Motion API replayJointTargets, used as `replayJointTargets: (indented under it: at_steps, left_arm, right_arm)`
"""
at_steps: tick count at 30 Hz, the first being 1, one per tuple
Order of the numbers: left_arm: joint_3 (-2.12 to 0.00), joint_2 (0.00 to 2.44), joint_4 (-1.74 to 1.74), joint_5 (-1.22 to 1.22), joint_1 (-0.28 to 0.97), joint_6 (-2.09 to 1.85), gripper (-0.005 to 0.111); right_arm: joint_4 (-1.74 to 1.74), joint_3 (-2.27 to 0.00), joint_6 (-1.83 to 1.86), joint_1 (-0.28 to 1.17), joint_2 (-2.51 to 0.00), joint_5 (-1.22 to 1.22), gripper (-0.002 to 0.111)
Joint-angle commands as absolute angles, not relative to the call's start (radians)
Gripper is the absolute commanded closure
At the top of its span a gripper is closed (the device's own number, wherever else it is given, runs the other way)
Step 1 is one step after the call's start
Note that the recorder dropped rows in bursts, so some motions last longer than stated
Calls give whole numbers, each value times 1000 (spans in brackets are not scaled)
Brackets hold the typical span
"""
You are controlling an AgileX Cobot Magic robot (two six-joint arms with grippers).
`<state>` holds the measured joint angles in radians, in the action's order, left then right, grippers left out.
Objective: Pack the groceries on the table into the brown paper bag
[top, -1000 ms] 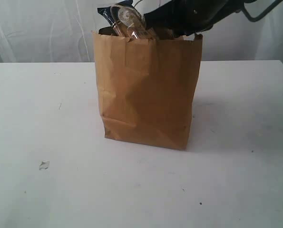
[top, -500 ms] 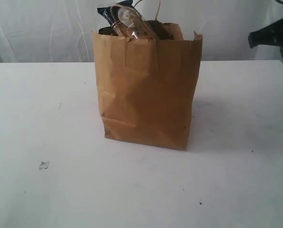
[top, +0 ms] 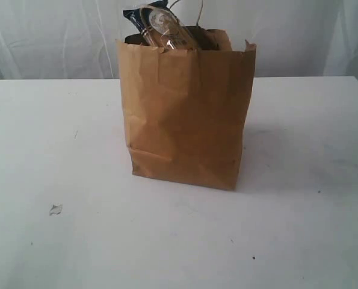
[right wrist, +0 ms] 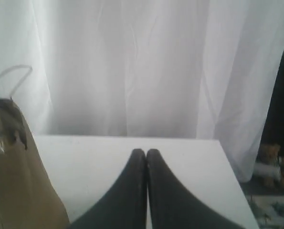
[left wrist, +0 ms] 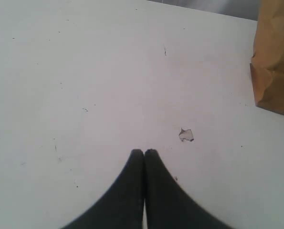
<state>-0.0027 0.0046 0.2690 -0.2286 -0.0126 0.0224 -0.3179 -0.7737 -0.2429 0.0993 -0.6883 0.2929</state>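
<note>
The left claw (left wrist: 144, 152) is seen with its two dark fingers pressed together, nothing being held between them, and it is hung above the white counter (left wrist: 84, 71). Just beyond its tips a small pale scrap (left wrist: 185, 135) is found lying flat on the counter, and farther out, off to one side, a lower corner of the brown paper bag (left wrist: 275, 62) is caught at the edge of the view. The right claw (right wrist: 146, 151) is likewise shut, tip against tip, with nothing gripped; it is pointed across the counter toward a white curtain (right wrist: 132, 62), and the bag is placed near it on one side, its twisted loop handle (right wrist: 13, 76) being raised above the rim. In the exterior view neither claw is shown. There the bag (top: 188, 114) is set upright on the counter, creased down its front, well apart from the scrap (top: 56, 209). Out of its open top a clear jar (top: 163, 27) is seen leaning, and beside the jar the end of a dark blue packet (top: 133, 15) is exposed. The other contents are hidden by the bag's walls.
</note>
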Motion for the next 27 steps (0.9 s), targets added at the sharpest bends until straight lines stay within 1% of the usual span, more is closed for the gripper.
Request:
replayJointTargets:
  at_steps: [1,12,17,19,24,25,27]
  left_arm:
    - [0,0,276,-225,-12,22,107]
    - [0,0,276,-225,-12,22,107]
    - [0,0,276,-225,-12,22,107]
    - [0,0,276,-225,-12,22,107]
    - [0,0,276,-225,-12,22,107]
    - [0,0,276,-225,-12,22,107]
    - [0,0,276,-225,-12,22,107]
  right_arm:
    - [-330,-757,-247,91,-528,268,108]
    - [-325,-757,-247,91,-263,297,108]
    - [-353,-751,-247,91,-186,433,108]
    - [-356,-730,-248,91,-164,442,108]
    - [-327,-633,-259,91,-129,255,108]
    - [-283,-626,-224,91,-125,221,108]
    - [-141,-609,-25,84,-125,119,108]
